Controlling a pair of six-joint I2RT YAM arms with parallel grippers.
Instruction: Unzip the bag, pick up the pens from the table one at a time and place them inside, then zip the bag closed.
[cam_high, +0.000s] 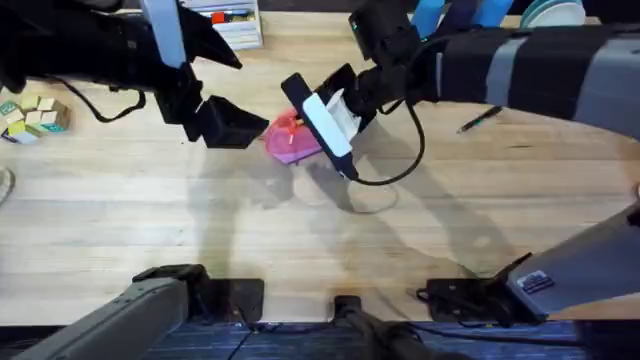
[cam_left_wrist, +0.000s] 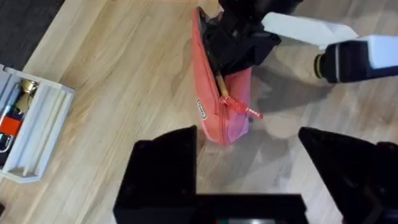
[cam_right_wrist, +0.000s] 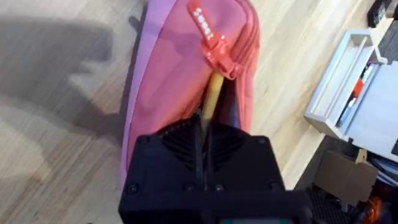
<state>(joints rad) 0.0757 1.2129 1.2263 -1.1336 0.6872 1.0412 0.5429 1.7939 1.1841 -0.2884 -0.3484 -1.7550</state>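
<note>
The pink bag (cam_high: 285, 143) lies on the table (cam_high: 200, 220) with its zipper open and its red pull (cam_right_wrist: 212, 38) loose. My right gripper (cam_right_wrist: 205, 146) hangs over the bag's opening, shut on the yellow-tan pen (cam_right_wrist: 212, 98), whose lower end points into the open slit. In the left wrist view this pen (cam_left_wrist: 220, 84) shows at the bag (cam_left_wrist: 227, 112) under the right gripper (cam_left_wrist: 239, 37). My left gripper (cam_left_wrist: 249, 177) stands open high above the table, away from the bag's near end, not touching it. The dark pen (cam_high: 480, 118) lies on the table to the right.
A white organiser tray (cam_high: 235, 25) with small items stands at the back, also seen as the tray (cam_left_wrist: 31, 130) off to the side. Wooden blocks (cam_high: 30, 115) sit at the far left. A black cable (cam_high: 385, 175) loops down beside the bag.
</note>
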